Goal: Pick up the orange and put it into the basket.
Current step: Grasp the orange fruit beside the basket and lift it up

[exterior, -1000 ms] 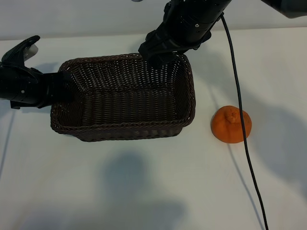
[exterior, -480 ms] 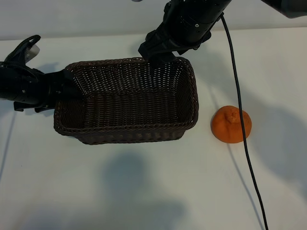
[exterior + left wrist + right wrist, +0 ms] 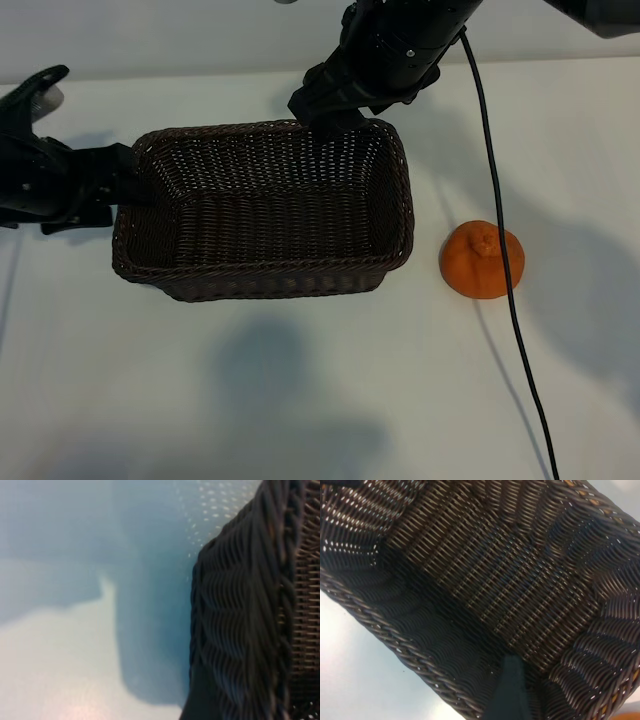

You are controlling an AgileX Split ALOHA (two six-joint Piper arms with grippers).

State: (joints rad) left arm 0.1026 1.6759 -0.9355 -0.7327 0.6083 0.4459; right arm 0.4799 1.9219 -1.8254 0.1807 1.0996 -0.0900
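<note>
The orange lies on the white table to the right of the basket, a short gap between them. The dark woven basket holds nothing. My left gripper sits astride the basket's left end wall, open and empty. Its wrist view shows that outer wall close by and the edge of one finger. My right gripper hangs open over the basket's far rim, holding nothing. One of its fingers shows above the basket's inner wall.
A black cable runs down from the right arm across the orange's right side and on to the table's front edge. Bare white table lies in front of the basket and to the right of the orange.
My left gripper has opened, let go of the basket's left wall and drawn back to the left. The basket shifted slightly to the right. The right arm and the orange have not moved.
</note>
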